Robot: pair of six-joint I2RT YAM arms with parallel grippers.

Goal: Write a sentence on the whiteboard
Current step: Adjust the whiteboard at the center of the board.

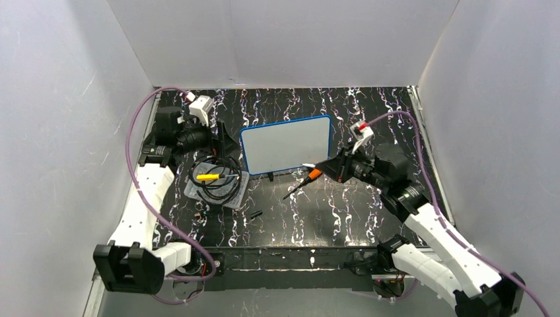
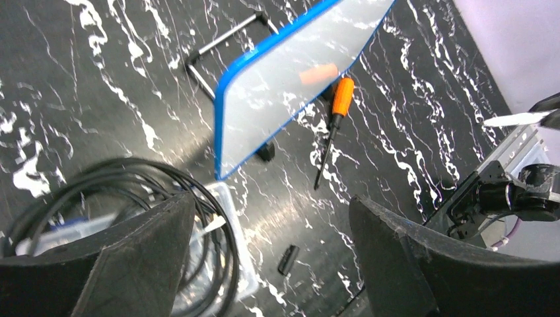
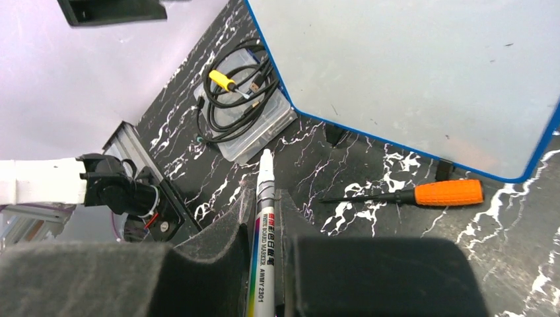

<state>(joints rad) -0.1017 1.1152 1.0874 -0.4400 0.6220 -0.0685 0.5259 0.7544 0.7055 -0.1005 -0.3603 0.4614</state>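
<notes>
The whiteboard (image 1: pixel 286 145) stands propped on a silver wire stand mid-table; its white face is blank and no sentence shows on it. It also shows in the left wrist view (image 2: pixel 290 86) and the right wrist view (image 3: pixel 422 72). My right gripper (image 1: pixel 333 168) is shut on a white whiteboard marker (image 3: pixel 263 224). It holds the marker at the board's lower right corner, above the table, its tip (image 1: pixel 309 166) pointing left. My left gripper (image 1: pixel 221 142) is open and empty, left of the board and above the tray; its gap shows in the left wrist view (image 2: pixel 271 211).
An orange-handled screwdriver (image 1: pixel 304 181) lies in front of the board's right corner. A clear plastic tray (image 1: pixel 232 193) holding coiled black cable and a yellow-handled screwdriver sits front left of the board. A small black piece (image 1: pixel 256 214) lies on the table nearer the arms.
</notes>
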